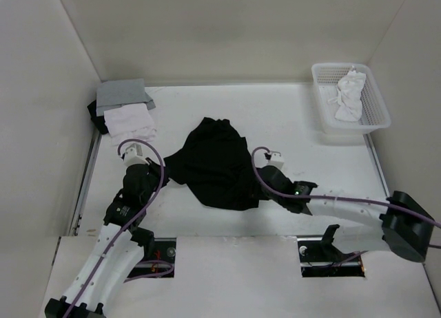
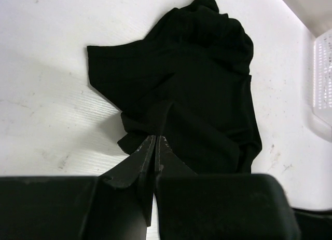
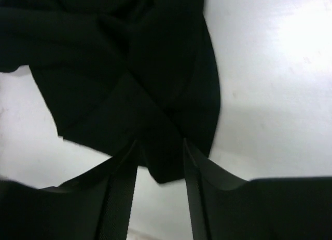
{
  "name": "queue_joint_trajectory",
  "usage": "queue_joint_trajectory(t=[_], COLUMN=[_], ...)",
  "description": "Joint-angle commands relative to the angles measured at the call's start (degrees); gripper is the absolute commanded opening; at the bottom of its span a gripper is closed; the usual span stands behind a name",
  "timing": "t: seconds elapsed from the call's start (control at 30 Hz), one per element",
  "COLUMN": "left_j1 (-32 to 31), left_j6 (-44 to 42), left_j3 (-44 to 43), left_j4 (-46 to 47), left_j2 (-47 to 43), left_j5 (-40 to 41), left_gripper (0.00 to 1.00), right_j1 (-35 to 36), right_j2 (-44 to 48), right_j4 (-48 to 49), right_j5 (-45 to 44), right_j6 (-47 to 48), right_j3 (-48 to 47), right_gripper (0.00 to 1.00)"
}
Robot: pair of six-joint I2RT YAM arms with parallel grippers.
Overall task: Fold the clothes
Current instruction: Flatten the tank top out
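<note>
Black sleeveless top (image 1: 213, 168) lay bunched mid-frame, its folding seemingly barely begun; left gripper (image 2: 156, 138) was clamped on its edge, right gripper (image 3: 160, 143) stood apart astride a corner.

Ahead of the right gripper's (image 3: 160, 142) parted jaws, the black top (image 3: 129, 68) runs off the upper and left edges, blurred. Whether the corner lying between them touches either finger cannot be told. Right of the left gripper's (image 2: 155, 138) shut jaws, the basket (image 2: 322, 84) is cut off by the edge.
</note>
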State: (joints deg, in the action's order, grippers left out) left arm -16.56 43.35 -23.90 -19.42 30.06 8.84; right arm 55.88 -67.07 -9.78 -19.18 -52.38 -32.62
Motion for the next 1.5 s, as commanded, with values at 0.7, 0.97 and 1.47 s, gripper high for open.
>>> queue_joint_trajectory(t=[0.7,0.97,1.47], left_j1=[0.34,1.48,-0.97], left_j6=[1.38,2.44,3.32], left_j3=[1.84,1.84,3.51], left_j4=[6.59,6.94,9.4], left_j2=[-1.23,-1.76,-1.68], left_j5=[-3.04,-3.21,-3.65], left_gripper=[0.0,0.01,0.01], right_j1=[10.59,22.12,20.63], right_j2=[-2.3,13.95,1.08], right_j4=[-4.43,-24.67,-9.65], right_j5=[2.3,0.65,-4.02], right_j6=[0.72,-20.99,-26.02], right_j3=[-2.11,4.76,2.4], right_gripper=[0.04,0.52,0.49])
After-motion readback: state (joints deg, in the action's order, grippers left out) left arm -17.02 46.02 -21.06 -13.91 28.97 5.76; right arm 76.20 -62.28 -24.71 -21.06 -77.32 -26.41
